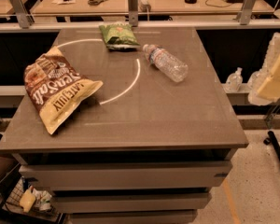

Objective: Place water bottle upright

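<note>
My gripper (276,71) hangs at the right edge of the view, beyond the right side of the table (177,120); whether it is spread or pressed together I cannot tell. The water bottle (164,62) lies on its side on the tabletop, well apart to my gripper's left, with its white cap pointing to the far left. Just past the cap lies a green bag (118,35). Farthest left of my gripper, a brown chip bag (56,90) lies flat. A white arc (130,85) curves between that bag and the bottle.
</note>
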Robot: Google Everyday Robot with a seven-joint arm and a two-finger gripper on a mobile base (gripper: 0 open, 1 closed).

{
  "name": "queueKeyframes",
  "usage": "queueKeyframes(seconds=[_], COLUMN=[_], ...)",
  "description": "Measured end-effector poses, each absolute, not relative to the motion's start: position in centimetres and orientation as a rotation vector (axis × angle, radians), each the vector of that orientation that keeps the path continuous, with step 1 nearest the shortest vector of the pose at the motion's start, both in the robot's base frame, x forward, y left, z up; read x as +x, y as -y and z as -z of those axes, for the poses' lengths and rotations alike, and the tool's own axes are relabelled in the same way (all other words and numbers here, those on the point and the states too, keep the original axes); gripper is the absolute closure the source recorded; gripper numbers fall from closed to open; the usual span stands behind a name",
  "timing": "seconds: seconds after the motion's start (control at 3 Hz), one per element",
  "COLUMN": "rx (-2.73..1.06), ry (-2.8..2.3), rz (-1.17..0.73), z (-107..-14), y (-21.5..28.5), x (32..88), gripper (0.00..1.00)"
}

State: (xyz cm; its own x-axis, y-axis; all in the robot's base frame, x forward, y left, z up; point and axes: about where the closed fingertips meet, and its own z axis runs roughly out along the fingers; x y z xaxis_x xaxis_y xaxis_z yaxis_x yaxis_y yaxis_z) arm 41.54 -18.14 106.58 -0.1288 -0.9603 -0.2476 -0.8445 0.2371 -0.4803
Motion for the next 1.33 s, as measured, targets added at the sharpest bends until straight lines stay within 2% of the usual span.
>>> queueKeyframes(seconds=[0.67,1.33], rx=[-1.594,-1.408], ry=[-2.006,-2.078], rz=[0.313,0.194], z=[-109.7,-110.0], y=[16.6,13.6], x=[42.9,47.2], gripper=[0.00,0.00])
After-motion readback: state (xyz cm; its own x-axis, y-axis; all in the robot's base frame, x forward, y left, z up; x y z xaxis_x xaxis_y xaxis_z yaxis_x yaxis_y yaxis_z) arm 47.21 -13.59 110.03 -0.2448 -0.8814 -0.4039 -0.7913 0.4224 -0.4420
